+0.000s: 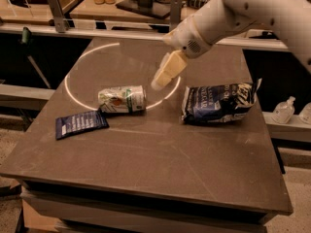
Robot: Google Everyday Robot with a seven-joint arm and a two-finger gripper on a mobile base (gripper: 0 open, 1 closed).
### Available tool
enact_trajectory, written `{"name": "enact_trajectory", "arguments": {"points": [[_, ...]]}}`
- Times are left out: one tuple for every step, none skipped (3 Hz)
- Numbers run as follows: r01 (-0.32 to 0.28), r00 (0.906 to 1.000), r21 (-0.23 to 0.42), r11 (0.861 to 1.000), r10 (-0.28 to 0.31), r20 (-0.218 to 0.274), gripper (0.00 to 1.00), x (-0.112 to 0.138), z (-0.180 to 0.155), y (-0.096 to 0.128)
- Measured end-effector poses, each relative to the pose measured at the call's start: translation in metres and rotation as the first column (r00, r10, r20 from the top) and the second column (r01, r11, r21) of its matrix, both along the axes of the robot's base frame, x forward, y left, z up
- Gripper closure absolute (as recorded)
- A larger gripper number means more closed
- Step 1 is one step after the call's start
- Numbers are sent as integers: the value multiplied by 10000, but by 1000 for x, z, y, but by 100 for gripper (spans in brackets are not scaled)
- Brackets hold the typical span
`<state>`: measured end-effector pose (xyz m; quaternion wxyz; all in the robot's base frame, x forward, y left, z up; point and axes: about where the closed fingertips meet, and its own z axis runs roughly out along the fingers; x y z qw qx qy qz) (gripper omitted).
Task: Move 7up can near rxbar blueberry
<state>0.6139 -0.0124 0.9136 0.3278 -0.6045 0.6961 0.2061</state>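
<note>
Lying sideways, 7up can (122,99), long axis left-right; tool (159,84) above-right.

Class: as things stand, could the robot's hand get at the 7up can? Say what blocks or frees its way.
Probably yes. The hand hovers close beside the can, which lies on its side, and nothing stands between them. The bar and the bag lie off that path.

One high camera looks down across the table (160,154), pincer (159,84) hanging mid-frame above it.
</note>
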Motion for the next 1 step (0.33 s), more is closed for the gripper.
{"name": "enact_trajectory", "arguments": {"points": [[1605, 9826, -597, 9852, -1537, 1046, 0, 25, 27, -56]]}}
